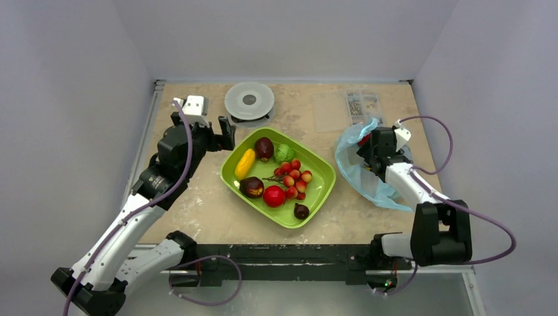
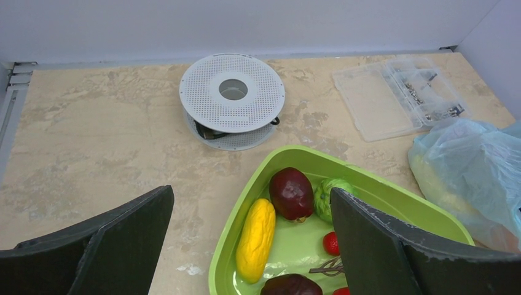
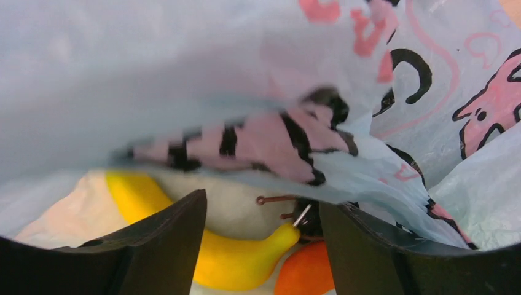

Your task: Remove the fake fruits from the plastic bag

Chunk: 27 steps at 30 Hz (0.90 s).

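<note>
Black-fingered, the left end effector [image 2: 250,193] is hovering with its jaws wide apart over the beige mottled desk [image 1: 197,204], at the left rim of the lime-green plastic tray [image 1: 317,189], which is holding a glossy red ball [image 1: 274,195]. Further right, the right end effector [image 3: 263,203] is sitting spread open, gripping nothing, inside the crinkly light-blue plastic bag [image 1: 355,171], where a yellow plastic banana [image 3: 227,261] and an orange ball [image 3: 307,273] are lying.

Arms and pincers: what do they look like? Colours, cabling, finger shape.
The left arm and right arm have white link shells with black joints and bases. A mauve cable loops loosely along each. The left wrist carries a white camera block. The left pincer and right pincer have matte black, flat wedge-shaped fingers.
</note>
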Each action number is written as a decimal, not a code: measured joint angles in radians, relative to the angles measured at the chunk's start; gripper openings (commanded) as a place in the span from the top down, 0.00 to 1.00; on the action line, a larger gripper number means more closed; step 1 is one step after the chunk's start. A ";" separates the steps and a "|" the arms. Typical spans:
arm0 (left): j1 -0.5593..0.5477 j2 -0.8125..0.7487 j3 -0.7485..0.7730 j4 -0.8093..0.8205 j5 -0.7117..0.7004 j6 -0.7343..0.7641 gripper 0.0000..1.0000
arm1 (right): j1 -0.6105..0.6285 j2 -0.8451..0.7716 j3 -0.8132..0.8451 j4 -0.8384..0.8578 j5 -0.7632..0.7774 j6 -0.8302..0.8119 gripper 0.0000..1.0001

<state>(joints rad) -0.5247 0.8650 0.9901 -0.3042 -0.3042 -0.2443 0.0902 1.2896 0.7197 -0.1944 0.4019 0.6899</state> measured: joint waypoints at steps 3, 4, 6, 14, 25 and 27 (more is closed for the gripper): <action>0.000 0.001 0.001 -0.001 0.006 -0.001 0.00 | -0.018 0.047 0.004 0.008 0.009 -0.028 0.20; 0.000 0.002 0.001 -0.001 0.009 -0.001 0.00 | -0.021 0.061 0.010 0.010 0.014 -0.037 0.18; 0.001 0.002 0.001 -0.001 0.011 -0.002 0.00 | -0.027 0.085 0.020 0.022 0.026 -0.054 0.14; 0.001 0.008 0.001 -0.002 0.013 -0.004 0.00 | -0.035 0.199 0.091 0.079 0.051 -0.095 0.15; 0.002 0.016 0.001 -0.005 0.014 -0.007 0.00 | -0.039 0.254 0.135 0.067 0.089 -0.115 0.68; 0.003 0.019 0.001 -0.005 0.014 -0.007 0.00 | -0.039 0.222 0.136 0.041 0.076 -0.116 0.71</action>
<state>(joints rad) -0.5220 0.8837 0.9913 -0.3088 -0.2905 -0.2512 0.0509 1.5112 0.8555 -0.1532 0.4774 0.5739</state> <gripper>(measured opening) 0.996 0.565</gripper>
